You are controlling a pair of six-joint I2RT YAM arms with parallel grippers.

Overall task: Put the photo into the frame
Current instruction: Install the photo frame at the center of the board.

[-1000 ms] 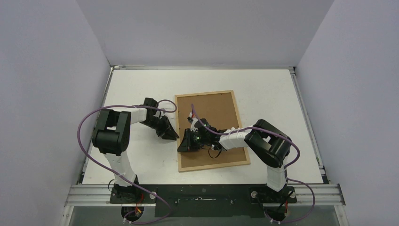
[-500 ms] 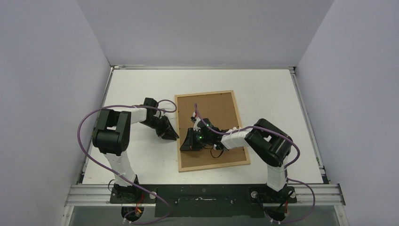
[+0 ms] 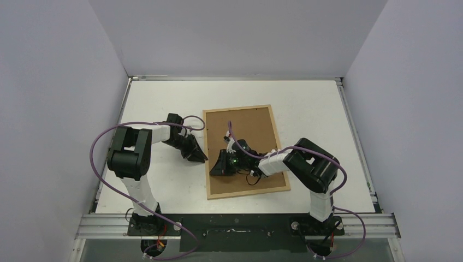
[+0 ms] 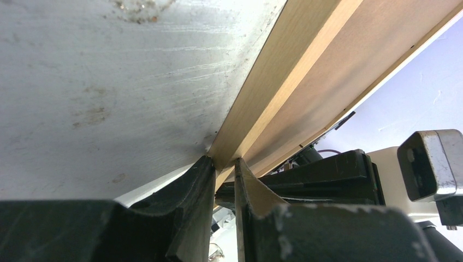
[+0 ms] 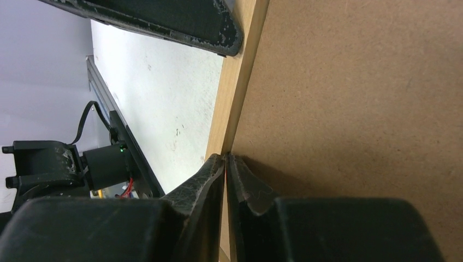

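A thin, light-wood rectangular picture frame [image 3: 251, 128] is laid flat, back upward, near the middle of the matt white table [image 3: 158, 98]; its long sides run roughly from 12 to 6 o'clock with a slight lean. The back is filled by a plain brown fibreboard panel [image 5: 355, 98], dull and finely grained, bordered by a smooth pale rim; the face is turned down and cannot be seen.

The black left gripper [image 3: 203, 159] is set low at the frame's 9 o'clock edge. In its wrist view the tapered fingers [image 4: 202, 180] are held a narrow slit apart, with the tips met by the outer edge of the rim; whether the wood is pinched cannot be told. The table beside them is seen scuffed and stained.

The black right gripper [image 3: 212, 168] is reached across the panel to the same edge, towards 8 o'clock. Its wedge-shaped fingers [image 5: 207, 174] are pressed all but together, nothing being seen between them; their tips are placed on the seam where rim and panel meet.
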